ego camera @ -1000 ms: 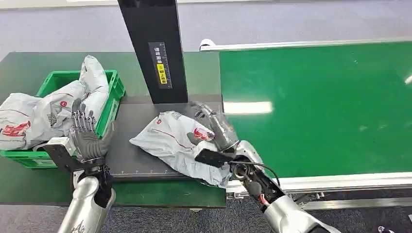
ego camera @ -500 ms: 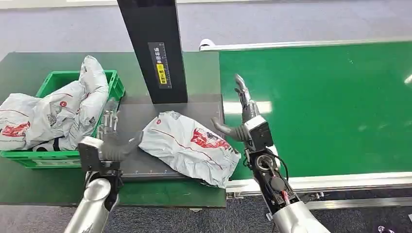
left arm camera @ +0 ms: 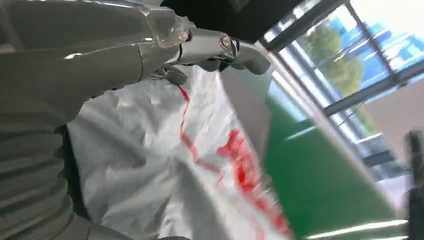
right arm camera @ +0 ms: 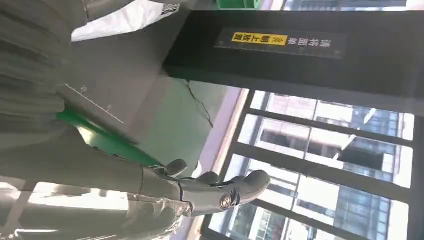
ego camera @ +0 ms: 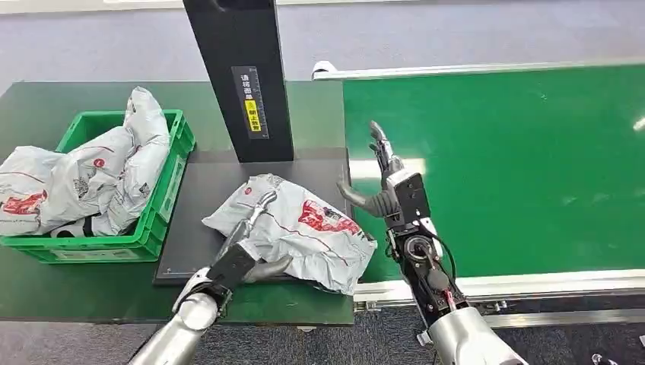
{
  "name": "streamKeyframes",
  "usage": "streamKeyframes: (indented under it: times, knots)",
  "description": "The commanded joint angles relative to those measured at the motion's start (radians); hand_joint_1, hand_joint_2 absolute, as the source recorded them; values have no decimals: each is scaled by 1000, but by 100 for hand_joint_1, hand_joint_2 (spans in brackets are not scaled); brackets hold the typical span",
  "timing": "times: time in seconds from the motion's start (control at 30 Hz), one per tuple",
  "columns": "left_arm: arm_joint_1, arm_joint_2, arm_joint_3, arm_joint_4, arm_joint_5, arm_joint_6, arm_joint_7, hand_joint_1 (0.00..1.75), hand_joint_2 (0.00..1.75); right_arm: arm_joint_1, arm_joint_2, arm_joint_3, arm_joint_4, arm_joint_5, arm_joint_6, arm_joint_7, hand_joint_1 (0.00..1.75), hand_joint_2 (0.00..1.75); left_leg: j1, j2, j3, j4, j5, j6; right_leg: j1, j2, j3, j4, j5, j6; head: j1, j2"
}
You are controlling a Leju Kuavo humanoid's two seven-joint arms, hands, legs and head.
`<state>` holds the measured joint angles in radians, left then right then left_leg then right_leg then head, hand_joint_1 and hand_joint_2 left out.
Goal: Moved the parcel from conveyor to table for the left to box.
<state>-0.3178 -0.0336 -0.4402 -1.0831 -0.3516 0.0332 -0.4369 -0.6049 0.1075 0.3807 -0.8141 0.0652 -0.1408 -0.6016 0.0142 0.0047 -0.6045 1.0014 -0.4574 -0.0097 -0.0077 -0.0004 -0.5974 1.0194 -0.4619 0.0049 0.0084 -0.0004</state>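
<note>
The grey-white parcel (ego camera: pixel 304 228) with red print lies on the dark mat (ego camera: pixel 201 194) of the table, next to the conveyor (ego camera: pixel 517 167). My left hand (ego camera: pixel 247 242) reaches in from the front. Its fingers lie stretched over the parcel's left end and its thumb sits at the parcel's near edge, not closed around it. In the left wrist view the fingers (left arm camera: pixel 210 47) extend straight above the parcel (left arm camera: pixel 165 165). My right hand (ego camera: pixel 382 182) stands open and upright just off the parcel's right end, at the conveyor's edge, holding nothing. The right wrist view shows its fingers (right arm camera: pixel 215 192) extended.
A green crate (ego camera: pixel 171 182) holding several similar parcels (ego camera: pixel 91 175) stands at the left of the table. A black post (ego camera: pixel 239 76) with a yellow label rises behind the mat. The conveyor's metal rail (ego camera: pixel 532 283) runs along the front right.
My left hand swung from beside the crate to the right, onto the parcel's left end. My right hand moved off the parcel's right end and is still open.
</note>
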Motion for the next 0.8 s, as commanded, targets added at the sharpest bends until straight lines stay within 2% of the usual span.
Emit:
streamKeyframes:
  times: [0.03,0.27,0.4,0.43,0.47,0.57,0.8]
  knots:
    - [-82,22,-101,176,-87,17,56,0,175,-50,0,-7,94,7,2,18,0,175,0,-1,1,-1,0,0,0,-1,1,-1,0,0,0,0]
    - [-86,23,-110,184,-106,20,64,0,175,-50,0,-6,93,9,4,20,0,175,0,-1,2,-1,0,0,0,-1,2,-1,0,0,0,0]
    - [-106,7,-78,237,-172,59,101,0,175,-47,-4,1,112,49,19,63,0,175,0,-1,3,-2,1,1,0,-1,3,-2,0,0,0,0]
    - [-100,5,-64,236,-165,65,93,37,175,-52,-1,1,125,51,25,76,0,175,-1,-1,3,-2,0,1,0,-1,3,-2,0,0,0,0]
    - [-89,8,-53,224,-172,95,79,126,175,-74,0,23,169,82,30,132,0,175,0,0,2,-1,0,0,0,0,2,-1,0,0,0,0]
    - [-70,8,-27,196,-167,91,81,148,175,-123,1,70,261,167,10,263,0,175,-1,2,4,-2,0,1,0,2,3,-2,1,0,0,0]
    - [-64,7,-21,184,-167,91,83,147,175,-137,0,86,283,198,-1,290,0,175,-1,1,3,-2,0,1,0,1,3,-1,0,0,0,0]
